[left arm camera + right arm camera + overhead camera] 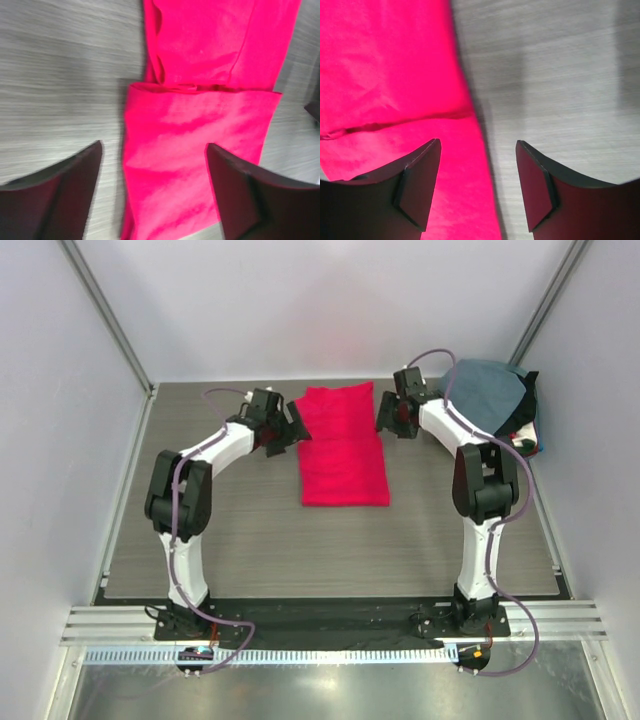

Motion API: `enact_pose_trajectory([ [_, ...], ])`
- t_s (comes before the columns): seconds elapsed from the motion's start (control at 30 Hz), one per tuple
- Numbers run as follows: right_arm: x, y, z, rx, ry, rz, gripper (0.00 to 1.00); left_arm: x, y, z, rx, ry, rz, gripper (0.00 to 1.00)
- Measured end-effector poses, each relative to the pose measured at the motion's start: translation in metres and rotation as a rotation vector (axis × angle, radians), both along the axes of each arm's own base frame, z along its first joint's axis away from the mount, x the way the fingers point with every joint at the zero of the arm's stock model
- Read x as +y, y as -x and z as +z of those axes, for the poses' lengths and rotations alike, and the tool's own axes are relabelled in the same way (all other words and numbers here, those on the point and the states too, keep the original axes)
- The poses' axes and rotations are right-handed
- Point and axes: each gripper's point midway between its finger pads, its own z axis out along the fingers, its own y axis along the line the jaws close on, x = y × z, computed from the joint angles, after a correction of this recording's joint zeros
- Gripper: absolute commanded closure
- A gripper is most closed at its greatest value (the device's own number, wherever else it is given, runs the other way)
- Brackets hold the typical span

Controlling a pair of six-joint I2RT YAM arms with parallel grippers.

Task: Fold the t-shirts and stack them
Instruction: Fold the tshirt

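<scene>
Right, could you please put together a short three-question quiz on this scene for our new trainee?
1. True or false: the bright red cloth t-shirt lies folded on the grey wood-grain table.
2. Where on the table is the slate grey-blue cloth t-shirt? A) far right corner B) near left corner C) centre
3. Fill in: the left gripper and the right gripper are both ____.
Key: 1 true; 2 A; 3 open.
</scene>
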Motion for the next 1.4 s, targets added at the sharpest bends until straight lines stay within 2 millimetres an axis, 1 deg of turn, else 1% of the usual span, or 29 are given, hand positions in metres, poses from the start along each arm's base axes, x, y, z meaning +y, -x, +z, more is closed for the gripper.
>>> enact_pose_trajectory([
  [0.03, -0.004, 0.002, 0.001, -0.008, -0.003, -0.007, 0.32, 0.004, 0.000, 0.003, -0.009, -0.003, 0.007, 0.06],
  [0.07, -0.007, 0.008, 0.002, -0.009, -0.005, -0.010, 0.34, 0.009, 0.001, 0.008, -0.021, -0.008, 0.013, 0.06],
  [0.1, -0.009, 0.017, 0.003, -0.008, -0.010, -0.009, 0.35, 0.010, 0.004, 0.014, -0.034, -0.009, 0.014, 0.06],
  [0.17, -0.012, 0.045, 0.005, 0.002, -0.030, 0.000, 0.38, 0.014, 0.022, 0.028, -0.057, -0.008, 0.001, 0.08],
  [0.2, -0.012, 0.063, 0.008, 0.005, -0.048, 0.009, 0.41, 0.013, 0.032, 0.038, -0.072, -0.001, -0.010, 0.14],
  [0.27, -0.011, 0.089, 0.012, 0.009, -0.083, 0.017, 0.43, 0.011, 0.049, 0.048, -0.090, 0.012, -0.029, 0.21],
  [0.3, -0.010, 0.102, 0.015, 0.003, -0.106, 0.027, 0.44, 0.010, 0.059, 0.050, -0.093, 0.019, -0.038, 0.33],
  [0.33, -0.009, 0.112, 0.017, -0.003, -0.126, 0.032, 0.44, 0.008, 0.072, 0.050, -0.090, 0.025, -0.052, 0.35],
  [0.4, -0.006, 0.137, 0.013, 0.001, -0.169, 0.049, 0.44, 0.006, 0.095, 0.039, -0.062, 0.026, -0.076, 0.40],
  [0.47, -0.004, 0.158, 0.004, 0.018, -0.197, 0.064, 0.44, 0.006, 0.117, 0.022, -0.013, 0.023, -0.090, 0.38],
  [0.5, -0.004, 0.170, -0.005, 0.043, -0.207, 0.068, 0.44, 0.005, 0.129, 0.010, 0.019, 0.018, -0.100, 0.36],
  [0.57, -0.004, 0.189, -0.022, 0.091, -0.221, 0.072, 0.43, 0.005, 0.147, -0.007, 0.073, 0.009, -0.112, 0.31],
  [0.6, -0.004, 0.196, -0.030, 0.115, -0.229, 0.074, 0.43, 0.004, 0.155, -0.014, 0.096, 0.005, -0.117, 0.29],
  [0.67, -0.003, 0.208, -0.041, 0.154, -0.239, 0.077, 0.44, 0.004, 0.165, -0.023, 0.123, 0.001, -0.124, 0.29],
  [0.73, -0.002, 0.211, -0.045, 0.163, -0.251, 0.081, 0.44, 0.004, 0.170, -0.025, 0.132, 0.008, -0.120, 0.29],
  [0.83, 0.002, 0.205, -0.047, 0.151, -0.265, 0.087, 0.45, 0.002, 0.170, -0.022, 0.121, 0.029, -0.113, 0.30],
  [0.93, 0.006, 0.201, -0.054, 0.155, -0.279, 0.091, 0.48, -0.002, 0.168, -0.018, 0.110, 0.059, -0.104, 0.33],
  [0.97, 0.008, 0.201, -0.056, 0.163, -0.292, 0.091, 0.51, -0.003, 0.167, -0.018, 0.109, 0.066, -0.102, 0.33],
  [1.03, 0.011, 0.196, -0.057, 0.154, -0.303, 0.093, 0.54, -0.005, 0.166, -0.016, 0.105, 0.083, -0.096, 0.38],
  [1.1, 0.013, 0.193, -0.058, 0.148, -0.313, 0.097, 0.65, -0.006, 0.165, -0.015, 0.103, 0.092, -0.094, 0.40],
  [1.13, 0.014, 0.191, -0.059, 0.145, -0.315, 0.098, 0.73, -0.007, 0.165, -0.015, 0.104, 0.098, -0.094, 0.42],
  [1.17, 0.014, 0.191, -0.060, 0.146, -0.316, 0.101, 0.88, -0.008, 0.164, -0.015, 0.104, 0.104, -0.091, 0.43],
  [1.2, 0.015, 0.190, -0.062, 0.145, -0.316, 0.104, 0.94, -0.009, 0.164, -0.016, 0.108, 0.110, -0.089, 0.44],
  [1.27, 0.016, 0.189, -0.064, 0.150, -0.324, 0.104, 0.99, -0.010, 0.164, -0.020, 0.118, 0.111, -0.088, 0.45],
  [1.4, 0.017, 0.187, -0.064, 0.138, -0.331, 0.109, 0.99, -0.011, 0.165, -0.033, 0.152, 0.103, -0.085, 0.46],
])
